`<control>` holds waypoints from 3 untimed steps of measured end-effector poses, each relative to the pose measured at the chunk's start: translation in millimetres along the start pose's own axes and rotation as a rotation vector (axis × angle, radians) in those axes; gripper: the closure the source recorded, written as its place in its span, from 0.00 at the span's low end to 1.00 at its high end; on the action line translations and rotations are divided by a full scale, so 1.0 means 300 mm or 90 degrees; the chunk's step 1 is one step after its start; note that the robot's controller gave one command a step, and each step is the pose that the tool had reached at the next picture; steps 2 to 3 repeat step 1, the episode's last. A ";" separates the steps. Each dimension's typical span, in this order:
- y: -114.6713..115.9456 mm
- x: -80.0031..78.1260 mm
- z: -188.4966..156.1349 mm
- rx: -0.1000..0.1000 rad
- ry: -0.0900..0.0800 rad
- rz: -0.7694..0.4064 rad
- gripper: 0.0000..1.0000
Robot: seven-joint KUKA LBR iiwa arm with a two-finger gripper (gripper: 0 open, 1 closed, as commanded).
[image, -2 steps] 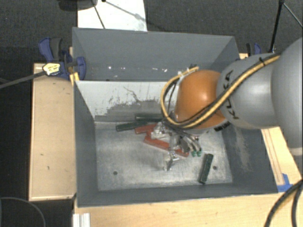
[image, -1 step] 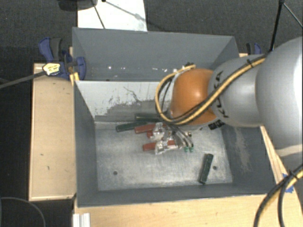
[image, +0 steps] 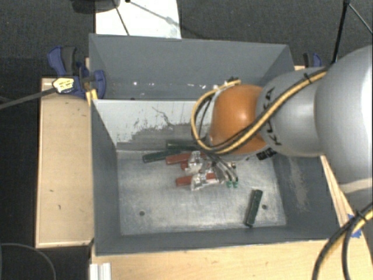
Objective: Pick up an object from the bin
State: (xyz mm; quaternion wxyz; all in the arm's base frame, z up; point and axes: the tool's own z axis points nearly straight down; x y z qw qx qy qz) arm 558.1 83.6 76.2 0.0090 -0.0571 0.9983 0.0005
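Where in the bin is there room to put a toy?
The grey metal bin has bare floor at front left, between its left wall and the red sticks. Another bare strip follows the front wall to the dark green oblong block. The middle is crowded, under the end effector.

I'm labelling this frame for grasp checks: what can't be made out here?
Camera view: the grey metal bin's back right floor, hidden under the arm's orange wrist cover.
Camera view: the small red pieces beside the claw, too small and jumbled to tell what they are or whether any is held.
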 end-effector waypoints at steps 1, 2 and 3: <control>-0.018 -0.023 -0.491 -0.001 0.009 -0.057 1.00; -0.018 -0.023 -0.491 -0.001 0.009 -0.057 1.00; -0.018 -0.023 -0.491 -0.001 0.009 -0.057 1.00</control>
